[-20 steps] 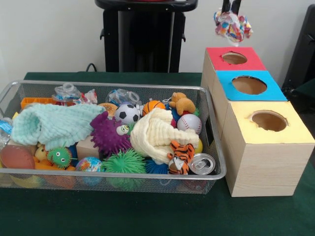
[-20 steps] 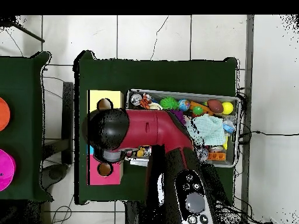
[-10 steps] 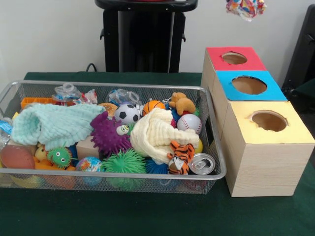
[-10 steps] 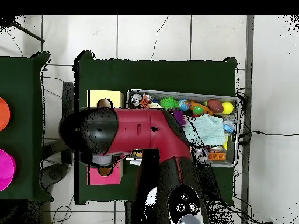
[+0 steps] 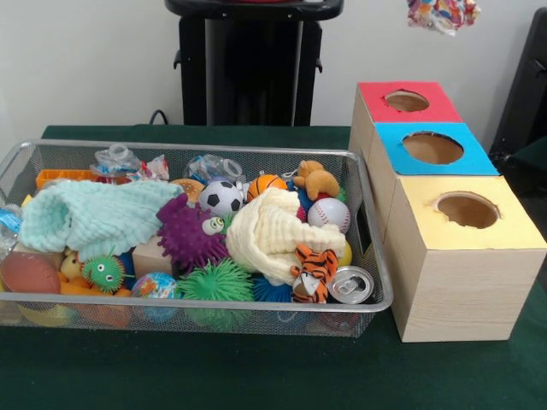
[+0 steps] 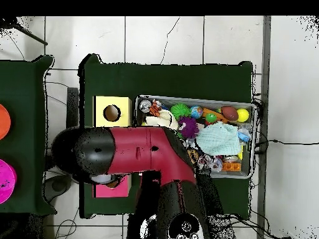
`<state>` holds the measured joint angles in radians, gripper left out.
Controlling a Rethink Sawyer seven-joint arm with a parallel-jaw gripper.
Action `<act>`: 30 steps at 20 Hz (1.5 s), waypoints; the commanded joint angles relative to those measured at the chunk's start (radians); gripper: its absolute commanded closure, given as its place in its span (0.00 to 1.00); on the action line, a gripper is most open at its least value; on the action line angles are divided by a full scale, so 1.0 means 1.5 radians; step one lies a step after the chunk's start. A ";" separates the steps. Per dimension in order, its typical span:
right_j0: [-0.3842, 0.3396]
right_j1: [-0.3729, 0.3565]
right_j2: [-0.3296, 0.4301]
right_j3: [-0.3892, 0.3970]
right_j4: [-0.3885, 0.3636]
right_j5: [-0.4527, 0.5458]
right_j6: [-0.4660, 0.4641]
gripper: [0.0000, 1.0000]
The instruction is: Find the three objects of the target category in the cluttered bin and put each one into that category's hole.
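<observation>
A crumpled, colourful wrapper (image 5: 443, 12) hangs in the air at the top edge of the front view, above the blue box. The gripper that holds it is cut off by that edge. Three boxes stand in a row right of the wire bin (image 5: 197, 301), with the blue hole (image 5: 432, 147) and yellow hole (image 5: 467, 208) nearer the camera. In the overhead view the red arm (image 6: 134, 155) reaches over the boxes, hides the blue one and the gripper, and leaves the yellow box (image 6: 112, 112) showing.
The bin is packed with a mint cloth (image 5: 94, 215), a cream cloth (image 5: 273, 232), a purple spiky ball (image 5: 188, 235), a soccer ball (image 5: 221, 196), a baseball (image 5: 329, 213), a toy tiger (image 5: 312, 272) and a can (image 5: 351, 284). A second green table (image 6: 22, 134) stands left in the overhead view.
The wrapper has risen and drifted right, and the gripper's fingers have left the front view. In the overhead view the arm's head has swung left past the boxes.
</observation>
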<state>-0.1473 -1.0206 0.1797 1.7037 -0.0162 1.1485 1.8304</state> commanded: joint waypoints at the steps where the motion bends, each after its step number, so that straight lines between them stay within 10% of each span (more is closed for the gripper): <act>1: -0.007 0.088 0.002 -0.007 0.000 -0.041 0.101 1.00; 13: -0.002 0.155 -0.002 -0.034 -0.006 -0.110 0.097 1.00; 30: 0.012 0.147 -0.012 -0.131 -0.016 0.014 0.091 1.00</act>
<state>-0.1358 -0.7911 0.1718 1.5731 -0.0226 1.0531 1.8304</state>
